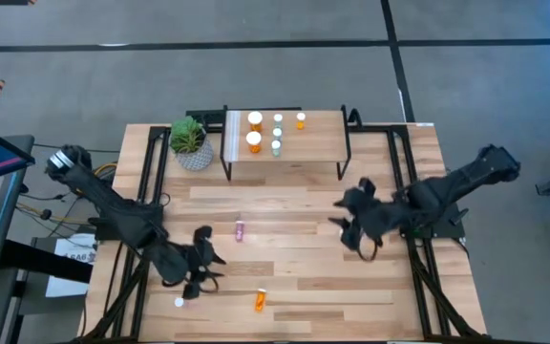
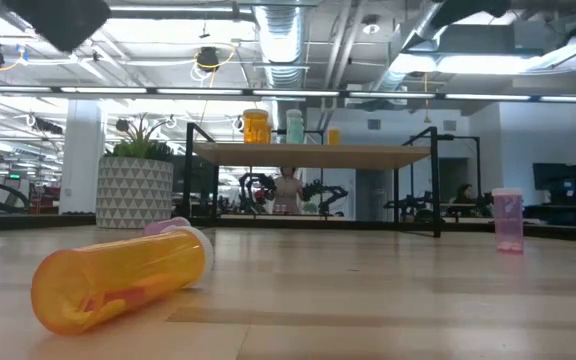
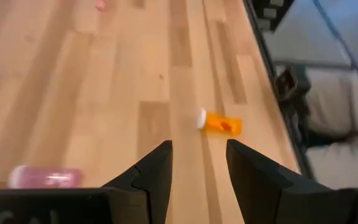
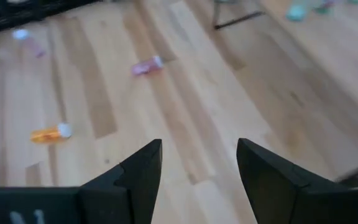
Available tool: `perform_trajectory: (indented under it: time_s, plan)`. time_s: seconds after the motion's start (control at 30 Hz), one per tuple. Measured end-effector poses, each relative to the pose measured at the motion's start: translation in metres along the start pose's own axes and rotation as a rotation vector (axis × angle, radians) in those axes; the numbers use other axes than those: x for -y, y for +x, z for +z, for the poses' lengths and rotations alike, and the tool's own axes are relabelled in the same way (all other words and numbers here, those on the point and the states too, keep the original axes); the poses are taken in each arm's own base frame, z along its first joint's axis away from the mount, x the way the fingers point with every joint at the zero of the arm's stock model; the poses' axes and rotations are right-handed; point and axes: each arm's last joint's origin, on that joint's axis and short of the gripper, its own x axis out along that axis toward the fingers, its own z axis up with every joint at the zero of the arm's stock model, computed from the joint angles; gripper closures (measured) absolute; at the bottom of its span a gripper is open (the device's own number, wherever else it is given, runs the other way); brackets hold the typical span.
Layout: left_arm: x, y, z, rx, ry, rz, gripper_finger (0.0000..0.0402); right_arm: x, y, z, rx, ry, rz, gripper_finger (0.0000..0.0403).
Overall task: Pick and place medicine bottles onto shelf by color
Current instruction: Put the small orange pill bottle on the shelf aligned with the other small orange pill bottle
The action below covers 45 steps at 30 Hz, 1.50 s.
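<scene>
The shelf [image 1: 285, 143] stands at the table's far side. On it stand two large orange bottles [image 1: 254, 132], three teal ones [image 1: 277, 134] and a small orange one [image 1: 301, 120]. An orange bottle [image 1: 260, 300] lies on its side near the front edge and also shows in the left wrist view [image 3: 219, 123]. One pink bottle [image 1: 181, 302] stands near the front left. Another pink bottle [image 1: 240, 229] is at mid-table. My left gripper [image 1: 213, 260] is open and empty between the two pink bottles. My right gripper [image 1: 340, 215] is open and empty right of centre.
A potted plant [image 1: 191, 143] in a patterned white pot stands left of the shelf. Black metal frame rails [image 1: 404, 182] run along the table's left and right sides. Bare wood lies between the two grippers and in front of the shelf.
</scene>
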Motion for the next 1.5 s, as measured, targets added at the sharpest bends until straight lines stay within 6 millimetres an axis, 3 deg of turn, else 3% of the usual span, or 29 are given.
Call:
perform_trajectory:
  time_s: [0.13, 0.3, 0.5, 0.67, 0.8, 0.93, 1.03, 1.5]
  plan:
    - [0.009, 0.037, -0.001, 0.002, 0.011, -0.025, 0.0260, -0.012, 0.000, -0.011, 0.009, -0.048, 0.014, 0.0172]
    - [0.000, 0.083, 0.002, -0.012, -0.093, -0.112, 0.0231, -0.001, -0.006, -0.007, 0.021, 0.015, -0.010, 0.0177]
    - [-0.007, 0.116, -0.001, -0.130, -0.136, -0.103, 0.0180, 0.008, -0.013, -0.004, 0.033, 0.047, -0.010, 0.0180]
    - [0.009, 0.139, 0.002, -0.181, -0.140, -0.118, 0.0144, 0.005, -0.010, -0.006, 0.022, 0.040, -0.014, 0.0180]
    - [0.033, 0.154, 0.007, -0.206, -0.023, -0.055, 0.0139, -0.002, -0.003, -0.008, 0.011, 0.027, -0.013, 0.0180]
    - [0.051, 0.165, 0.011, -0.234, 0.082, 0.050, 0.0139, -0.007, 0.004, -0.009, -0.006, 0.014, -0.020, 0.0180]
    - [0.057, 0.170, 0.017, -0.228, 0.024, 0.090, 0.0138, -0.010, 0.006, -0.010, -0.007, 0.013, -0.013, 0.0181]
    - [0.057, 0.165, 0.005, -0.256, -0.046, 0.263, 0.0138, -0.013, 0.006, -0.007, 0.018, 0.025, 0.009, 0.0181]
